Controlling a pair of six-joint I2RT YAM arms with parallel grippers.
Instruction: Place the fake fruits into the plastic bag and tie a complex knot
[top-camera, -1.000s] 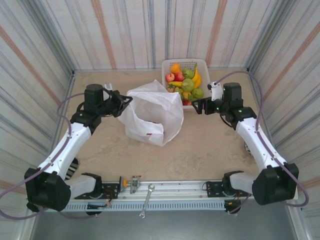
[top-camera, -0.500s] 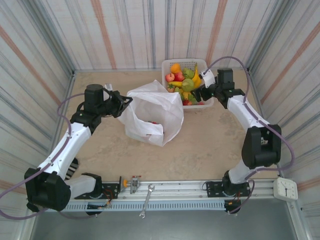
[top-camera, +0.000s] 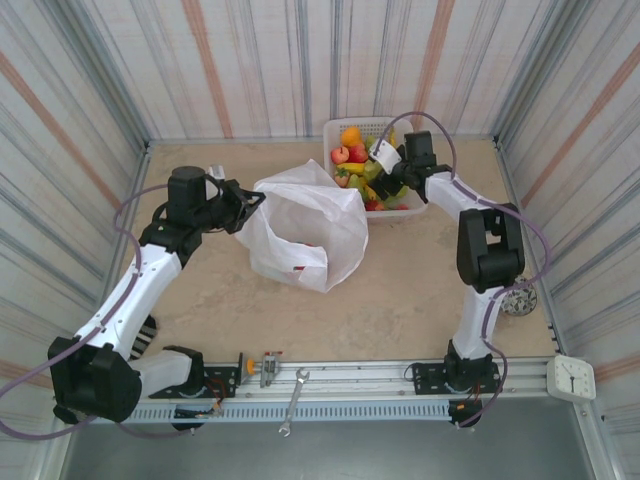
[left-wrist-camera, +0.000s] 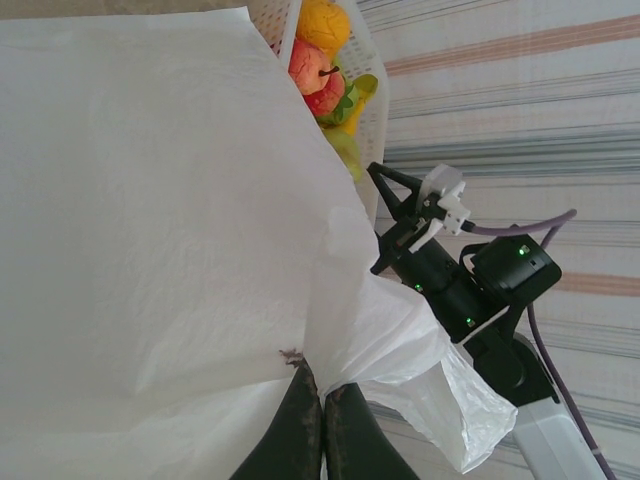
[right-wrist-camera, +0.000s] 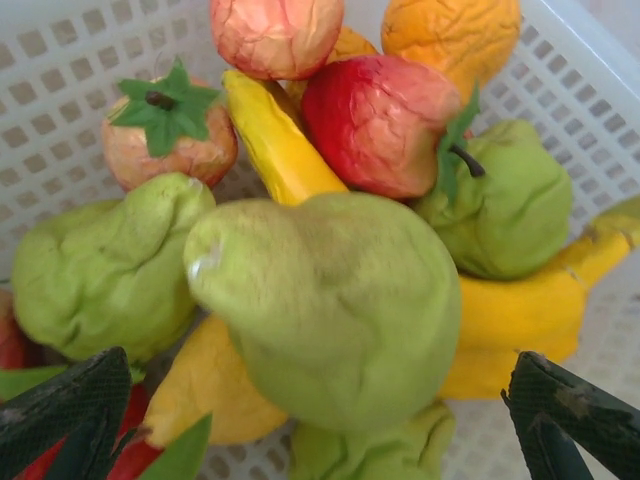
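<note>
The white plastic bag (top-camera: 300, 230) stands open in the middle of the table. My left gripper (top-camera: 245, 205) is shut on its left edge, and the left wrist view shows the dark fingertips (left-wrist-camera: 322, 395) pinching the bag's film (left-wrist-camera: 150, 200). The fake fruits lie piled in a white lattice basket (top-camera: 392, 126) behind the bag. My right gripper (top-camera: 385, 175) hangs open over that pile. In the right wrist view its fingers (right-wrist-camera: 70, 410) straddle a large green pear (right-wrist-camera: 330, 300) without touching it. Around the pear lie a red apple (right-wrist-camera: 380, 125), yellow bananas (right-wrist-camera: 275, 145) and an orange (right-wrist-camera: 450, 35).
A wrench (top-camera: 293, 400) lies on the rail at the near edge. A small clock (top-camera: 571, 377) sits at the near right and a round object (top-camera: 518, 300) lies on the table's right side. Striped walls close in three sides.
My right arm has swung from the right of the bag back and left until its open gripper hangs over the basket. The left gripper and the bag have stayed still.
</note>
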